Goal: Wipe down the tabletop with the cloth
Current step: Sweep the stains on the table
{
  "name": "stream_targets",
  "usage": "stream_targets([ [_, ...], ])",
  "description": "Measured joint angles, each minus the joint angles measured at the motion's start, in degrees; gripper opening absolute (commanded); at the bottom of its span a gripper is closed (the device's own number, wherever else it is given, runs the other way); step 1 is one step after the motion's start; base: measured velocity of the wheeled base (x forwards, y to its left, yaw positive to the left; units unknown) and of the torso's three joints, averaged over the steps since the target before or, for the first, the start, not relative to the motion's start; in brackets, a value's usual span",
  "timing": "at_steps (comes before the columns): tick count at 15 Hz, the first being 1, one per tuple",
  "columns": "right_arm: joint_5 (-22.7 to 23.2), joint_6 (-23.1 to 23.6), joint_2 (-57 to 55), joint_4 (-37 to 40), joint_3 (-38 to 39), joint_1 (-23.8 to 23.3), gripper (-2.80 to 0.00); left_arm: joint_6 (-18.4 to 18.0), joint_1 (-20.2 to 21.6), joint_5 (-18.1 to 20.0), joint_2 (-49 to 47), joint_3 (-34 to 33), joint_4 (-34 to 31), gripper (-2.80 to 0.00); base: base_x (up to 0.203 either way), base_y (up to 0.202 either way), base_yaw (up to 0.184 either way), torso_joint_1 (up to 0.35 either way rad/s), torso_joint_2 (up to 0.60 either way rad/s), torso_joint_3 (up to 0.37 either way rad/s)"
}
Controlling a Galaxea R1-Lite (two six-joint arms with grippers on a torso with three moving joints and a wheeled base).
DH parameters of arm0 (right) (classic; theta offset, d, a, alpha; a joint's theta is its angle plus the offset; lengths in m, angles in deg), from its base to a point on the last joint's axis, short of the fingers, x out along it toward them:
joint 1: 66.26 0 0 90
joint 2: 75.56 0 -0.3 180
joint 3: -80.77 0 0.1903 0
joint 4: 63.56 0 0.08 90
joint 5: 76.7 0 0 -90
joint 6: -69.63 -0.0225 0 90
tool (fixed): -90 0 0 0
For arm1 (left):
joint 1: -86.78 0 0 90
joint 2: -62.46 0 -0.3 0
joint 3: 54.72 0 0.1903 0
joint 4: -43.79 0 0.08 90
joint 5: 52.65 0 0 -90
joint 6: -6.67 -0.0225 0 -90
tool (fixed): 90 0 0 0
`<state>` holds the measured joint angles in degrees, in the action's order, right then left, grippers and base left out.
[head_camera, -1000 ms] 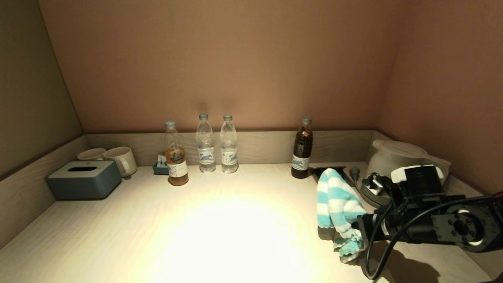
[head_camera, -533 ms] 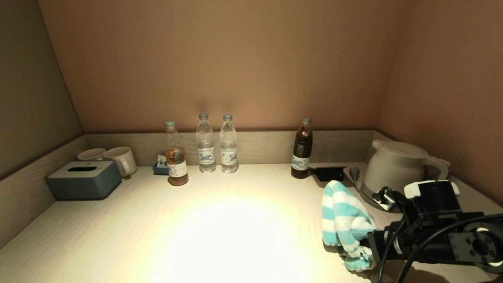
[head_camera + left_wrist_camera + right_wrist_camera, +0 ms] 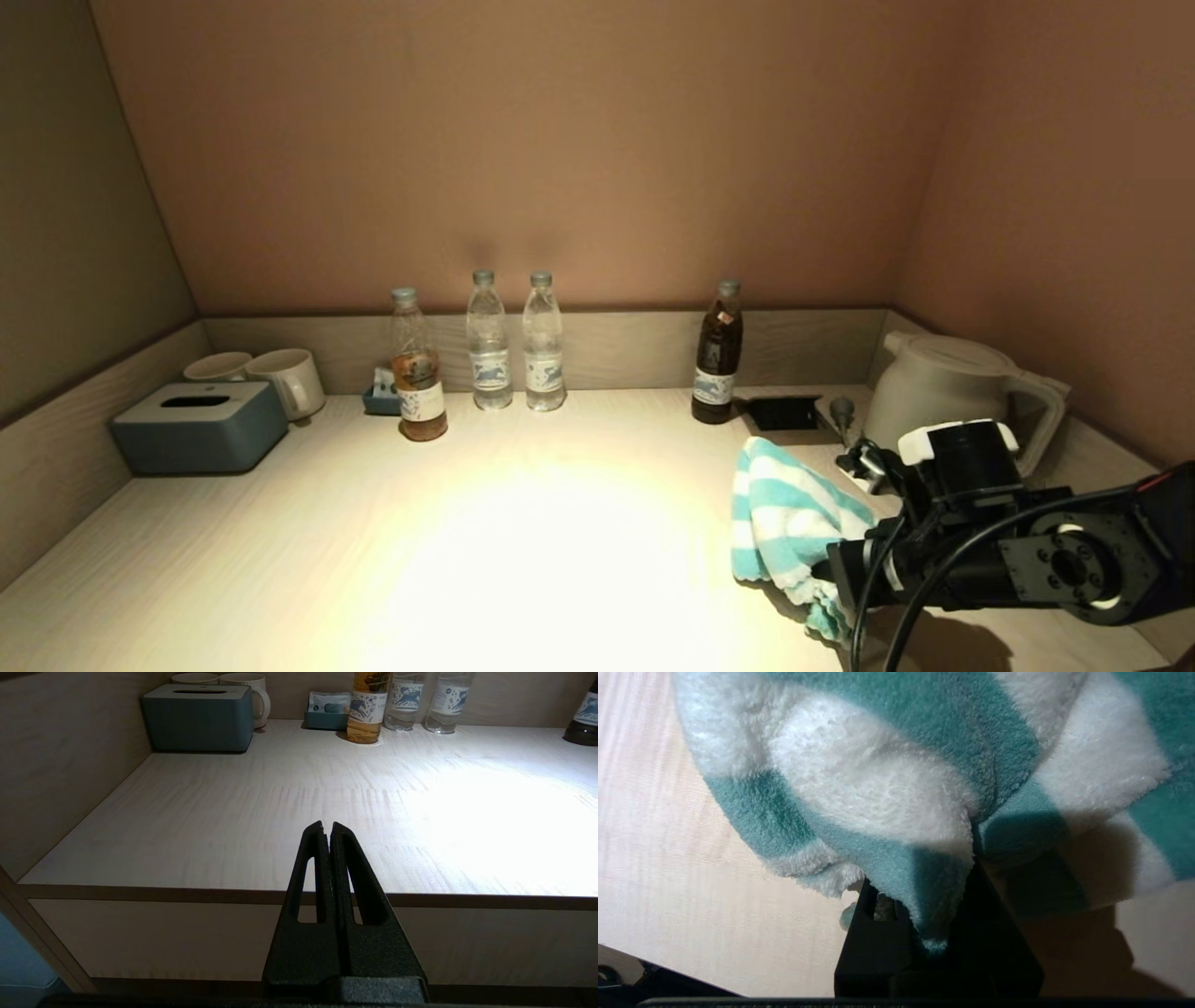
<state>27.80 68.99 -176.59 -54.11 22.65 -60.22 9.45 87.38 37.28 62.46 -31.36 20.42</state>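
Observation:
A teal and white striped cloth (image 3: 789, 518) lies bunched on the pale wooden tabletop (image 3: 523, 551) at the right front. My right gripper (image 3: 826, 583) is shut on the cloth's near edge and holds it against the table. In the right wrist view the cloth (image 3: 896, 779) fills much of the upper part of the frame and covers the fingertips of the right gripper (image 3: 927, 900). My left gripper (image 3: 327, 828) is shut and empty, parked in front of the table's front left edge; it does not show in the head view.
Along the back stand an amber bottle (image 3: 417, 369), two water bottles (image 3: 489, 345), (image 3: 543, 345) and a dark bottle (image 3: 718, 355). A white kettle (image 3: 952, 383) stands at the back right behind the arm. A tissue box (image 3: 199, 427) and mugs (image 3: 289, 378) sit back left.
My right gripper pulled the cloth toward the front right, then swept it left and slightly back. The cloth now lies further left than before. The left arm has not moved.

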Motion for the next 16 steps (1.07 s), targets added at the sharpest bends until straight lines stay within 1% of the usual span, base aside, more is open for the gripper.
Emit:
stream_targets([
  [2, -0.18, -1.24, -1.52, 0.01, -2.22, 3.94, -2.8, -0.02, 0.02, 0.0, 0.0, 0.0, 0.0, -2.8, 0.0, 0.0, 0.0, 0.0, 0.0, 0.0],
  [5, -0.51, -3.23, -3.32, 0.01, -4.88, 8.05, -2.8, -0.01, 0.0, -0.02, 0.0, 0.0, 0.0, -2.8, 0.0, 0.0, 0.0, 0.0, 0.0, 0.0],
  [6, -0.84, -3.89, -3.99, 0.01, -5.89, 10.08, -2.8, -0.01, 0.0, 0.0, 0.0, 0.0, 0.0, -2.8, 0.0, 0.0, 0.0, 0.0, 0.0, 0.0],
  [8, -1.86, -5.27, -5.38, 0.01, -7.79, 13.06, -2.8, 0.0, -0.02, -0.01, 0.0, 0.0, 0.0, -2.8, 0.0, 0.0, 0.0, 0.0, 0.0, 0.0],
  [13, -4.88, -9.27, -9.68, 0.04, -14.9, 23.07, -2.8, -0.02, -0.02, 0.0, 0.0, 0.0, 0.0, -2.8, 0.0, 0.0, 0.0, 0.0, 0.0, 0.0],
  [16, -6.3, -10.49, -11.47, 0.39, -18.38, 26.4, -2.8, -0.02, -0.02, 0.02, 0.0, 0.0, 0.0, -2.8, 0.0, 0.0, 0.0, 0.0, 0.0, 0.0],
])
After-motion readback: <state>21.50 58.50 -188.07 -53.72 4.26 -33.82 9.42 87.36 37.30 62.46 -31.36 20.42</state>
